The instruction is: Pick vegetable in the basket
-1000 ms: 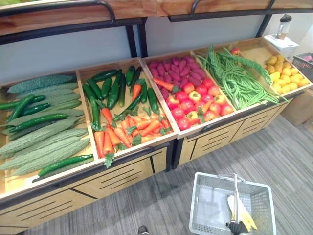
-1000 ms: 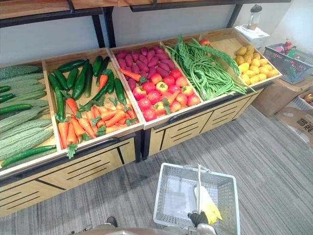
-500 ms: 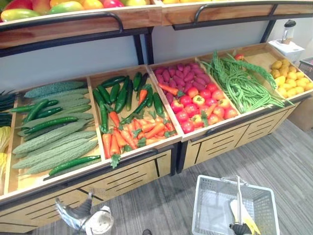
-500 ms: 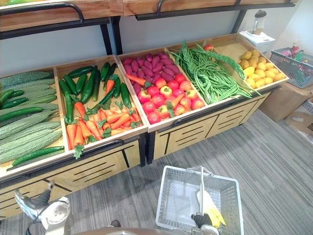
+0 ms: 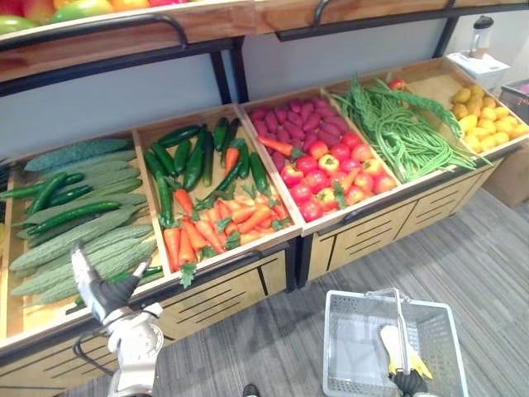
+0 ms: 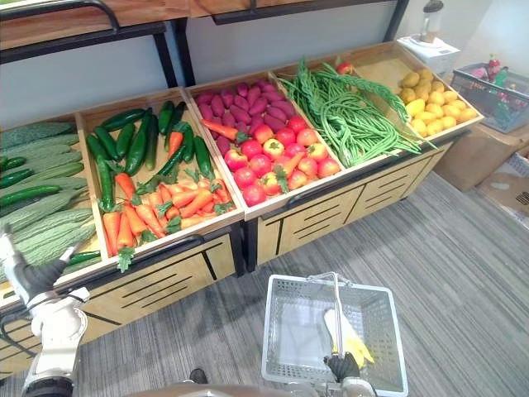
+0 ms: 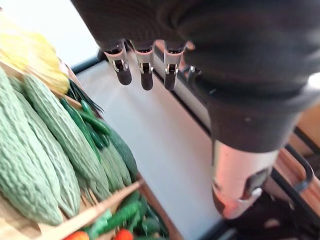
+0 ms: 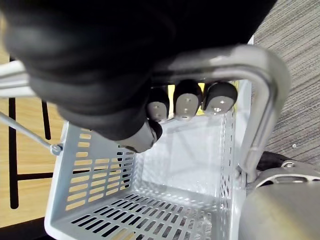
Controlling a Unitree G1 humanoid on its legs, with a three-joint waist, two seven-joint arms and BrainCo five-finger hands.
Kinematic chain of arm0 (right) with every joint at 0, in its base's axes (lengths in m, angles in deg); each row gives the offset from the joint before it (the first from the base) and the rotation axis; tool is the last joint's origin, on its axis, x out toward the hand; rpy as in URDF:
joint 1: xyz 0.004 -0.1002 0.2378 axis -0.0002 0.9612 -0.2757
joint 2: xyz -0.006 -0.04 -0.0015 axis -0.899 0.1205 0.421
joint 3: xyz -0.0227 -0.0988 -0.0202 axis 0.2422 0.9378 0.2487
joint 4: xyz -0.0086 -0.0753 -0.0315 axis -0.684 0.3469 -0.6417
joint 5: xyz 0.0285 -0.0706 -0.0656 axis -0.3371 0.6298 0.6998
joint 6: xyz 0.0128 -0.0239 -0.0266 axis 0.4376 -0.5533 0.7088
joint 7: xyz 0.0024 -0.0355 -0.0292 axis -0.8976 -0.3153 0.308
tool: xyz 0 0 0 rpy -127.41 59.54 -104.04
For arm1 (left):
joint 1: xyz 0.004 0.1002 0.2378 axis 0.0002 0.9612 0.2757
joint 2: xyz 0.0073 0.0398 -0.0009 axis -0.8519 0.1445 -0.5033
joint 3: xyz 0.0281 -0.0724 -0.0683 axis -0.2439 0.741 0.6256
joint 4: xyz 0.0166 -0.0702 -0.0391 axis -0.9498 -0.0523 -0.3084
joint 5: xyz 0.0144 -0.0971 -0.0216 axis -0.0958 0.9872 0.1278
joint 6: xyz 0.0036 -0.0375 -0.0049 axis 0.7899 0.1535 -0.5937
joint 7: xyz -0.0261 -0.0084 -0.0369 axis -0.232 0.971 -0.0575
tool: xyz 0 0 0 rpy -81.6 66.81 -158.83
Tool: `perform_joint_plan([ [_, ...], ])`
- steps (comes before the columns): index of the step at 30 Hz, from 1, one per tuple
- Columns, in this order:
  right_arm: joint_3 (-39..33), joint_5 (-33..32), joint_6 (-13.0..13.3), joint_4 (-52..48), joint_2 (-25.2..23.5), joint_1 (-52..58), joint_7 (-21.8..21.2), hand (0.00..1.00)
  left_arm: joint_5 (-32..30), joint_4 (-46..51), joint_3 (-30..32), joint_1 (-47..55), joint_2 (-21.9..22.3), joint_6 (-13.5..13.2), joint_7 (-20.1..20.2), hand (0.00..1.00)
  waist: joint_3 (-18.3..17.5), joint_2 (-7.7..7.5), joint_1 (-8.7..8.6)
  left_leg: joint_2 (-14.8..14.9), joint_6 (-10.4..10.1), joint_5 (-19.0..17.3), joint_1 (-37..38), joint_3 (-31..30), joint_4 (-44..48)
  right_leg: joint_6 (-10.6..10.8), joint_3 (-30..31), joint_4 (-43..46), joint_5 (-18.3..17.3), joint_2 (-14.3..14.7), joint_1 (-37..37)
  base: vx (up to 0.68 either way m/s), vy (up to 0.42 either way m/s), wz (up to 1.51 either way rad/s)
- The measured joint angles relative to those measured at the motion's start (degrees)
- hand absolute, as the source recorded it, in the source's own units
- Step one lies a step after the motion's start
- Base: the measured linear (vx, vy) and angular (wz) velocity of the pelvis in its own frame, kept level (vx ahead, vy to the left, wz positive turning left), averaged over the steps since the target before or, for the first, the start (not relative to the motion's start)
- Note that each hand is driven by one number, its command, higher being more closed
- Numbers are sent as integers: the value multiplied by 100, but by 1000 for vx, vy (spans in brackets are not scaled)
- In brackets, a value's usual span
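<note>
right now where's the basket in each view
left eye view: basket at lower right.
right eye view: lower middle.
right wrist view: its grey wall past the right hand.
left wrist view: looks at the gourds instead.
shared landmark: the handle, with the right hand curled round it.

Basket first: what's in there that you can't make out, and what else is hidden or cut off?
- Yellow item in the basket: eye views, partly behind the handle and the right hand; kind unclear.
- Right hand: eye views, cut off by the bottom edge, arm hidden there.
- Upper-shelf produce: left eye view, cut by the top edge.
- Bitter-gourd crate: right eye view, cut by the left edge.
</note>
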Motion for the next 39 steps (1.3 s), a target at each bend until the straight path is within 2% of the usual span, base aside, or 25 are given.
perform_joint_plan([
  [3,59,-2,9,-119,77,12,-1,100,-52,-28,-337,-253,-382,191,344,0,17,30,-55,1,1,-9,-9,112,14,8,132,3,23,7,-86,29,17,-23],
  [5,119,-2,60,-182,123,19,-6,100,-52,-88,-552,-435,-602,208,562,0,40,66,-58,5,2,-11,-10,145,16,3,270,-4,62,19,-162,40,12,-37],
  [6,153,-3,119,-212,146,19,-8,100,-53,-263,-739,-625,-752,245,723,0,67,105,-89,4,2,-11,-9,148,17,6,327,-11,78,19,-182,35,8,-24],
  [7,165,-3,141,-272,160,-9,-40,100,-50,-508,-930,-855,-959,328,1032,0,94,136,-193,3,2,-11,-27,168,17,-3,367,-7,97,19,-227,28,8,-21],
  [11,197,-5,164,-437,224,-12,-106,100,-86,-859,-1348,-1350,-1340,404,1638,0,216,187,-222,28,2,-11,-56,324,20,-14,596,-8,192,56,-390,-5,10,-29],
  [12,206,-7,169,-491,252,-12,-112,100,-106,-1035,-1484,-1610,-1444,456,1810,0,291,196,-275,30,2,-11,-79,351,20,2,646,5,220,58,-451,-25,5,-19],
  [17,376,-31,261,-773,309,-11,-104,100,-104,-1438,-1680,-2186,-1676,667,2170,0,476,227,-498,38,19,-24,-237,460,22,14,799,135,259,70,-762,-43,12,-16],
  [23,456,-59,404,-1092,320,-21,-83,100,-87,-1609,-1886,-2771,-1678,910,2354,0,798,275,-559,56,22,-21,-357,611,36,21,963,323,277,91,-1074,-28,1,-15],
  [24,505,-61,422,-1163,320,-40,-74,100,-85,-1609,-1888,-2903,-1684,962,2353,0,836,253,-629,98,56,-73,-574,593,247,20,977,357,278,79,-1202,0,0,0],
  [29,712,-75,429,-1495,356,-132,-24,100,-85,-1611,-2045,-3210,-1716,1084,2357,0,1180,221,-648,281,12,-196,-788,611,647,19,1129,535,278,175,-1378,3,-35,-6],
  [32,851,-119,433,-1610,397,-172,17,100,-84,-1708,-2074,-3425,-1714,1132,2365,0,1217,222,-649,367,9,-221,-998,610,791,17,1187,668,277,197,-1598,-12,-21,-3],
  [39,969,-266,536,-1774,434,-182,129,100,-45,-1976,-2071,-3746,-1672,1471,2330,0,1374,185,-648,421,16,-226,-1217,655,934,7,1267,835,269,215,-1874,-22,-13,-4],
])
